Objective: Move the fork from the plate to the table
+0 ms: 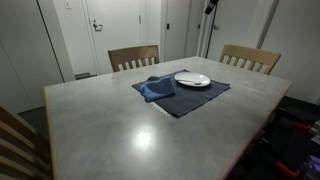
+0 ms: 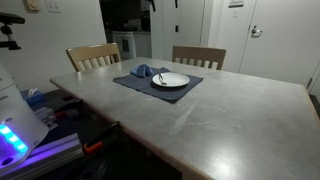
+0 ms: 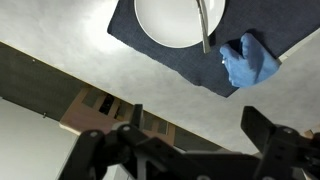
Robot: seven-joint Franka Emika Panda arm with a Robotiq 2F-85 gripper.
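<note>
A white plate [image 3: 172, 22] lies on a dark blue placemat [image 3: 195, 68] on the grey table [image 1: 120, 125]. A silver fork [image 3: 203, 25] rests across the plate's edge, its handle reaching onto the mat. The plate shows in both exterior views [image 1: 192, 79] [image 2: 171, 80], with the fork [image 2: 160, 78] on its side. A crumpled blue cloth [image 3: 250, 62] lies on the mat beside the plate. My gripper [image 3: 193, 112] is open and empty, high above the table, off to the side of the mat. It is almost out of the exterior views.
Two wooden chairs [image 1: 133, 57] [image 1: 250, 58] stand at the far table edge; a chair back shows in the wrist view [image 3: 95, 105]. Doors and walls lie behind. Equipment with blue lights [image 2: 12, 135] stands near the table's front corner.
</note>
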